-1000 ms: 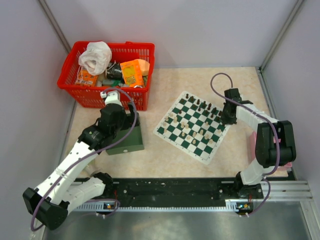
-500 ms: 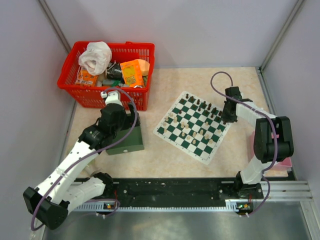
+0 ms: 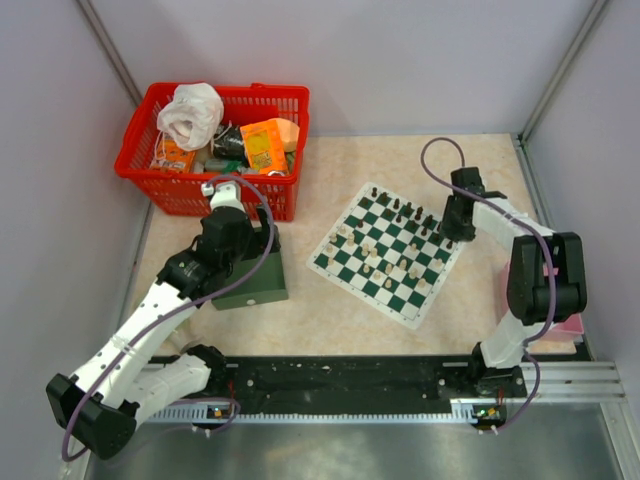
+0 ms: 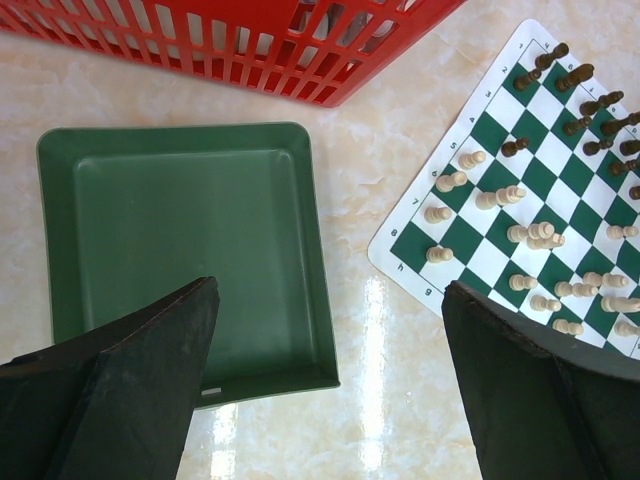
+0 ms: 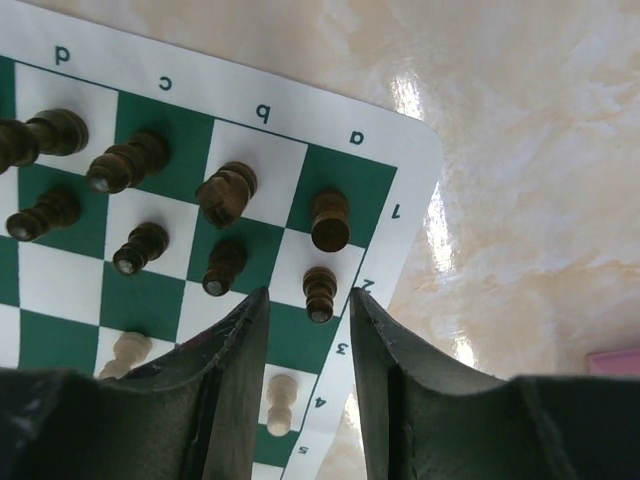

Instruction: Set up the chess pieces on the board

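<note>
Black and cream chess pieces (image 4: 452,181) crowd the green-and-white checked board mat (image 5: 310,122), right of centre overhead. The right end effector (image 5: 308,305), narrowly parted and empty, hovers at a small black corner pawn (image 5: 320,293). A clean pick likely means straddling it alone; the left end effector (image 4: 330,290) hangs spread wide, empty.

The table (image 3: 330,320) is seen whole from above; the board (image 3: 398,300) is shared by all views, closest from the right wrist.

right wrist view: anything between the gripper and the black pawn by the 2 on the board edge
Nothing visible. The black pawn stands right at the mouth of the right gripper, whose fingers are open. A neighbouring black pawn stands close beside one finger.
</note>
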You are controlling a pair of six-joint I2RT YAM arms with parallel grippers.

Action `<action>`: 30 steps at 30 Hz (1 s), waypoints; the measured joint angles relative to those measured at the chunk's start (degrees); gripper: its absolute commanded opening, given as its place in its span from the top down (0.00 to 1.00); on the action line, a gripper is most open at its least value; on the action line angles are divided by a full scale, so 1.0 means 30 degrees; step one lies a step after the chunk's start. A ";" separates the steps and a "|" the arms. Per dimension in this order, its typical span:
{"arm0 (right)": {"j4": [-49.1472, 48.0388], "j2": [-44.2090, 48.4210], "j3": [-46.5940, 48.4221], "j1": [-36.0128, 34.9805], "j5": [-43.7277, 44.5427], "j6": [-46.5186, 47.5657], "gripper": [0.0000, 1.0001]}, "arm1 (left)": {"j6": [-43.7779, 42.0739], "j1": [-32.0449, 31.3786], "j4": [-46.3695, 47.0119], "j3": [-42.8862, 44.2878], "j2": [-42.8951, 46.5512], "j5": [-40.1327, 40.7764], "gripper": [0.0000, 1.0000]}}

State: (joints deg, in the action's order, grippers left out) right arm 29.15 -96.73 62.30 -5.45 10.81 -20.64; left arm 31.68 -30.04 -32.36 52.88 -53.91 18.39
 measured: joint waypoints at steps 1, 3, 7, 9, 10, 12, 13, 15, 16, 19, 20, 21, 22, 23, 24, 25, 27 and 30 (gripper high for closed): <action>0.0168 0.0022 0.0240 0.0000 -0.0051 0.0022 0.58 | 0.0000 0.0000 0.0007 0.0000 0.0000 0.0007 0.01; 0.0612 0.0240 0.0721 0.0000 -0.0197 0.0036 0.56 | -0.0007 0.0000 0.0007 0.0000 0.0000 0.0015 0.01; 0.1778 0.1763 0.1632 0.0000 -0.1144 -0.0066 0.53 | -0.0007 0.0007 0.0058 0.0000 0.0000 0.0015 0.01; 0.1931 0.2769 0.1858 -0.0160 -0.1829 -0.0248 0.53 | -0.0007 0.0007 0.0087 0.0000 0.0000 0.0015 0.01; 0.2011 0.3177 0.2033 -0.0299 -0.2047 -0.0357 0.53 | -0.0007 0.0007 0.0095 0.0000 0.0000 0.0015 0.01; 0.2084 0.3541 0.2703 -0.1027 -0.2280 -0.0554 0.53 | -0.0007 0.0007 0.0146 -0.0015 0.0000 0.0007 0.01; 0.2084 0.3424 0.3104 -0.1530 -0.2324 -0.0583 0.53 | -0.0007 0.0007 0.0219 -0.0022 0.0000 0.0000 0.01; 0.1982 0.2667 0.4218 -0.3038 -0.2521 -0.0663 0.53 | -0.0015 0.0007 0.0299 -0.0029 -0.0029 -0.0015 0.01; 0.2004 0.1953 0.4976 -0.3949 -0.2528 -0.0685 0.53 | -0.0015 0.0007 0.0328 -0.0029 -0.0044 -0.0015 0.01; 0.1829 -0.0219 0.6579 -0.5748 -0.2586 -0.0685 0.53 | -0.0029 0.0029 0.0342 -0.0029 -0.0044 0.0029 0.01; 0.1872 -0.1071 0.7147 -0.6266 -0.2565 -0.0685 0.54 | -0.0036 0.0036 0.0342 -0.0029 -0.0036 0.0044 0.01; 0.1887 -0.1938 0.7708 -0.6688 -0.2543 -0.0685 0.54 | -0.0036 0.0044 0.0335 -0.0029 -0.0029 0.0117 0.01; 0.1902 -0.2761 0.8225 -0.7060 -0.2521 -0.0685 0.54 | -0.0051 0.0051 0.0335 -0.0044 0.0000 0.0175 0.01; 0.1938 -0.3497 0.8663 -0.7359 -0.2448 -0.0685 0.54 | -0.0087 0.0066 0.0335 -0.0066 0.0022 0.0197 0.01; 0.2033 -0.4014 0.8983 -0.7577 -0.2302 -0.0692 0.54 | -0.0117 0.0095 0.0313 -0.0080 0.0066 0.0255 0.01; 0.2091 -0.4575 0.9318 -0.7839 -0.2069 -0.0692 0.54 | -0.0146 0.0109 0.0313 -0.0102 0.0109 0.0335 0.01; 0.2186 -0.5457 0.9872 -0.8211 -0.1668 -0.0714 0.55 | -0.0219 0.0131 0.0277 -0.0189 0.0211 0.0539 0.01; 0.2200 -0.6404 1.0469 -0.8524 -0.1362 -0.0852 0.55 | -0.0415 0.0182 0.0248 -0.0350 0.0321 0.0765 0.01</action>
State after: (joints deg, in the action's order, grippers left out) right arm 35.75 -115.94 93.71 -31.03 6.72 -23.20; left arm 30.44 -29.50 -31.62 51.83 -52.95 20.69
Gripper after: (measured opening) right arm 0.453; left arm 0.986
